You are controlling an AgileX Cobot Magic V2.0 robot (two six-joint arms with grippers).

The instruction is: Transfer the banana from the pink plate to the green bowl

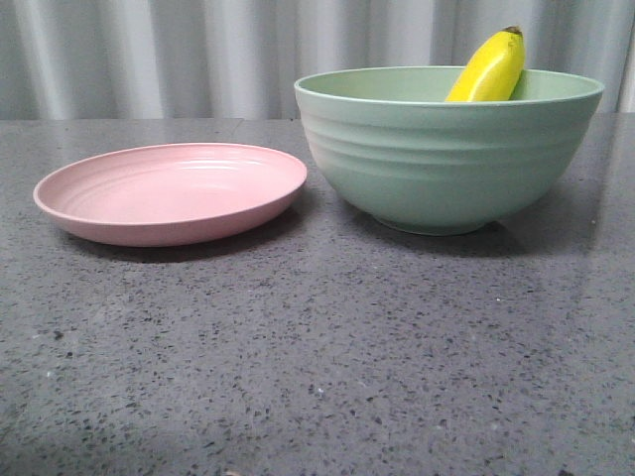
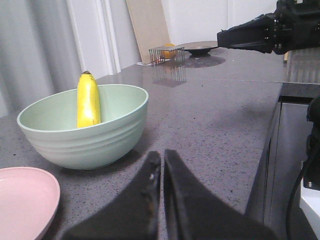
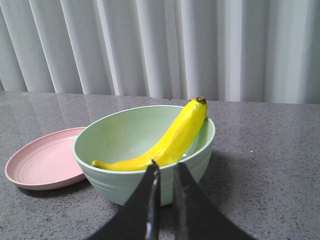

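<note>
The yellow banana (image 1: 491,67) leans inside the pale green bowl (image 1: 446,159), its dark tip poking above the far rim. The pink plate (image 1: 169,193) sits bare just left of the bowl. Neither gripper shows in the front view. In the left wrist view my left gripper (image 2: 161,157) is shut on nothing, low over the table, short of the bowl (image 2: 90,140), banana (image 2: 88,102) and plate (image 2: 25,200). My right gripper (image 3: 166,167) is shut and holds nothing, just outside the bowl (image 3: 100,175); the banana (image 3: 175,140) rests against the inner wall, the plate (image 3: 42,160) beyond.
A pleated grey curtain (image 1: 149,50) hangs behind the table. In the left wrist view, a wire basket (image 2: 166,52), a dark dish (image 2: 197,48) and a wooden board (image 2: 147,27) stand far off. The right arm (image 2: 265,32) hangs above the table.
</note>
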